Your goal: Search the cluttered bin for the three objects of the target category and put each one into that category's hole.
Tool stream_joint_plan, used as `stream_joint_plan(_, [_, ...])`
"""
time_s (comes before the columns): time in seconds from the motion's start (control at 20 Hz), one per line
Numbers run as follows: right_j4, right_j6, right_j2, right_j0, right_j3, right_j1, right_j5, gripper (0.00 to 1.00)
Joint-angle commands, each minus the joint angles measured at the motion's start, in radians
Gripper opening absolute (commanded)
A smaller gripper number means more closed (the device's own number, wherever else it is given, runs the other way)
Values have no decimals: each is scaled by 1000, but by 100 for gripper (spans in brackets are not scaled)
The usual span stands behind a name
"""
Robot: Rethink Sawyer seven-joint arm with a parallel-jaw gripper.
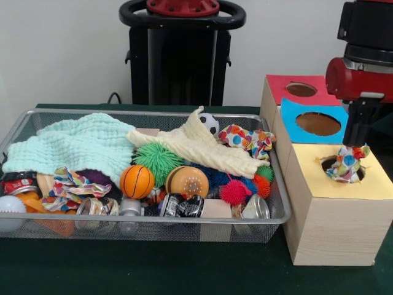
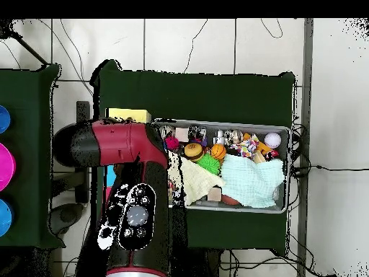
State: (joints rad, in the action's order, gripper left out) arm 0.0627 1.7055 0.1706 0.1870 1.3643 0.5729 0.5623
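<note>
My gripper [image 1: 357, 145] hangs at the right, directly over the hole in the yellow top [image 1: 374, 181] of the wooden box. It is shut on a bunched polka-dot cloth [image 1: 344, 167] whose lower part sits in that hole. Two more patterned cloths lie in the wire bin [image 1: 147, 112]: one at its right end [image 1: 249, 140], one near its front left [image 1: 70, 184]. In the overhead view the red arm [image 2: 133, 180] hides the gripper and most of the box; only a strip of the yellow top [image 2: 130, 115] shows.
The box also has a blue-topped hole [image 1: 318, 123] and a red-topped hole [image 1: 301, 90] behind the yellow one. The bin holds a mint cloth [image 1: 73, 144], a cream cloth [image 1: 196, 147], an orange ball [image 1: 136, 181], spiky balls, jars and cans.
</note>
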Motion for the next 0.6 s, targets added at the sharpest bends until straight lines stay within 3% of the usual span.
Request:
stream_joint_plan(0.05, [14, 199, -30, -38, 108, -31, -31, 0])
stream_joint_plan(0.6, [5, 172, -53, -67, 135, -29, -74, 0])
